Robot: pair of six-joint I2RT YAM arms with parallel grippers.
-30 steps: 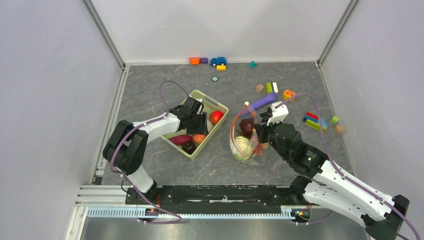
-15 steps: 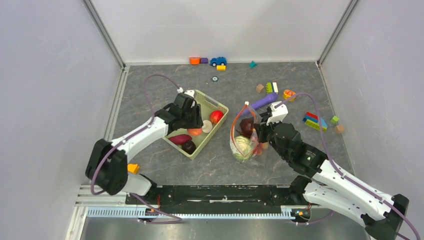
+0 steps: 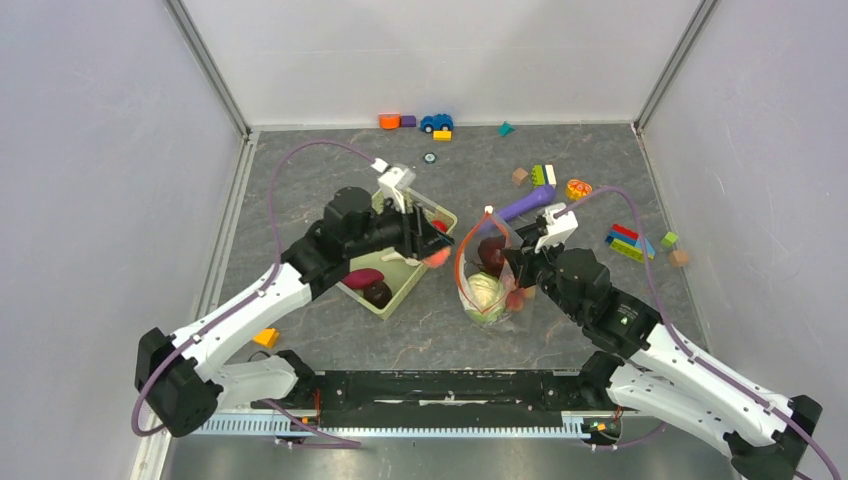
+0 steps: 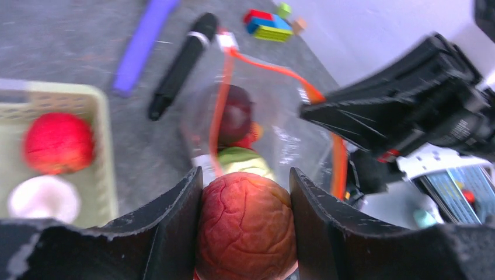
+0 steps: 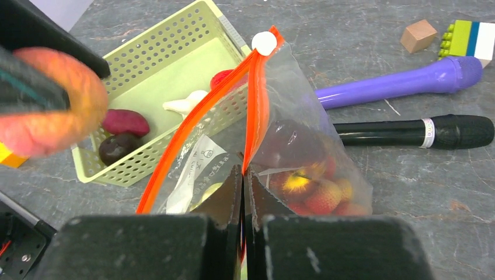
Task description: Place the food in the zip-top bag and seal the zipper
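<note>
- Nearest us, bare table (image 3: 420, 335) shows between the arm bases and the bag; a yellow block (image 3: 265, 337) lies beside the left arm.
- The right gripper (image 5: 244, 172) is clenched on the right lip of the zip-top bag (image 5: 303, 157), pinching the film right at the zipper (image 5: 198, 125).
- The bag sits right of centre on the table, mouth up and held open as a loop. We read the zipper's long axis as running near to far, with the white slider (image 5: 264, 42) at the far end.
- Inside the bag are a cabbage (image 3: 485, 292) and, beyond it, a dark purple piece (image 3: 492, 250).
- The left gripper (image 4: 245, 184) is grasping a peach apple (image 4: 245, 227), one finger on each side. It hangs over the basket's right rim, just beside the bag's left lip, with the open mouth straight ahead.
- The basket (image 3: 398, 297) sits left of the bag with a narrow gap between them. It holds a red apple (image 4: 58, 143), a white mushroom piece (image 4: 44, 198) and two purple pieces (image 5: 125, 122).
- Just past the bag, a black microphone (image 5: 414, 131) and a purple stick (image 5: 397, 81) lie roughly parallel.
- At the far right are scattered blocks (image 3: 625, 242), and a toy car (image 3: 436, 123) sits by the back wall. Walls close three sides, and bare table runs left of the basket.
</note>
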